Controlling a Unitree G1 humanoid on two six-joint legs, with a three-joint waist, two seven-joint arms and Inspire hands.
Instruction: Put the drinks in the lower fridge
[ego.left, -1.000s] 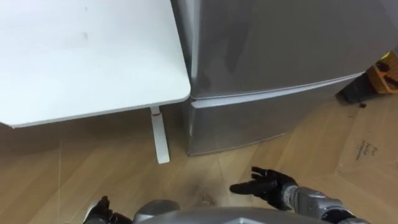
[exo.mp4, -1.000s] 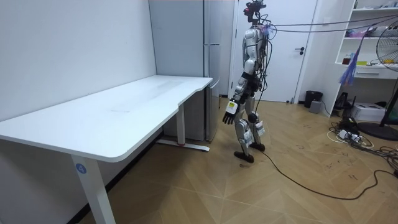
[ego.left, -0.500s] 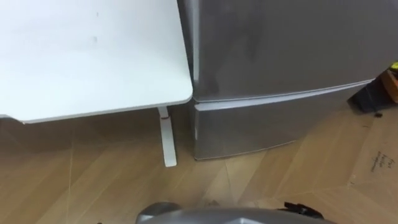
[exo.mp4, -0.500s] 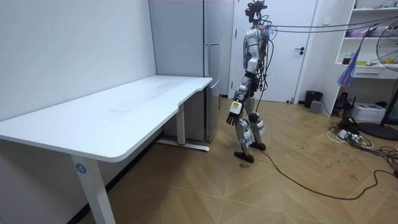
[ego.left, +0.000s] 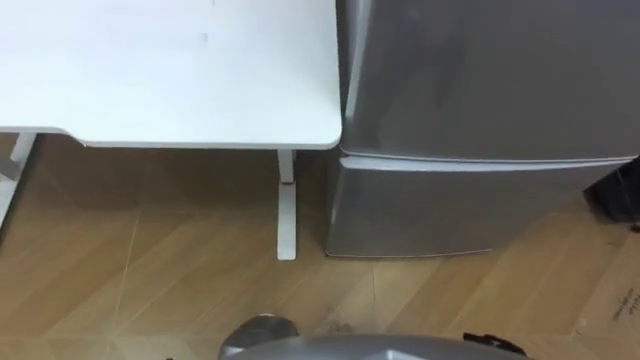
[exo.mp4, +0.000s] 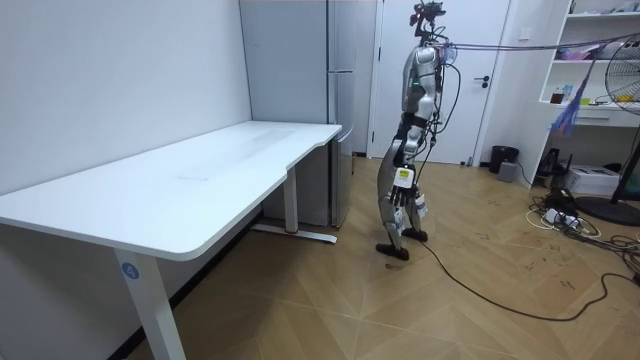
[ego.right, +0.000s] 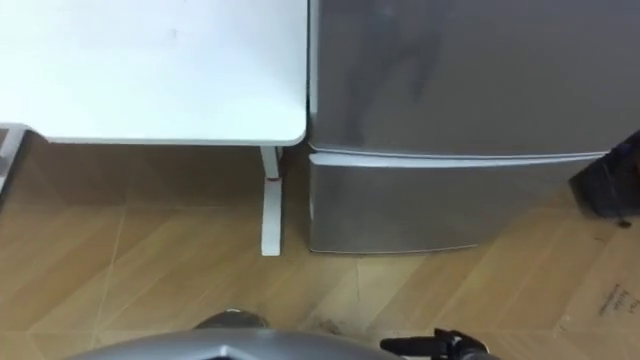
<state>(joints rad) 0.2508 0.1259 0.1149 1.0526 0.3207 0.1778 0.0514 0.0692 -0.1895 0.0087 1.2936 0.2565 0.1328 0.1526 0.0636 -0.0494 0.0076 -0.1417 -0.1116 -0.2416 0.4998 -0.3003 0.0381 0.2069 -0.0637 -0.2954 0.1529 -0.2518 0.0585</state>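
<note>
Desk corner (ego.left: 322, 132) beside fridge (ego.left: 480, 100), wood floor (ego.left: 150, 290) ahead

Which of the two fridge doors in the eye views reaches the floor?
The lower door, beneath the seam level with the white table's edge, beside the table leg. The upper door ends at that seam. Both are shut.

I am seeing the fridge (ego.left: 480, 90) shining plain silver-grey on the right, its lower door (ego.left: 450, 215) showing the same grey. The table (ego.left: 170, 70) on the left is showing plain white, and its white leg (ego.left: 287, 220) is carrying a small red mark. The floor (ego.left: 130, 290) is running in light brown wood in a herringbone pattern. My right hand (ego.right: 440, 346) is showing black at the near edge
</note>
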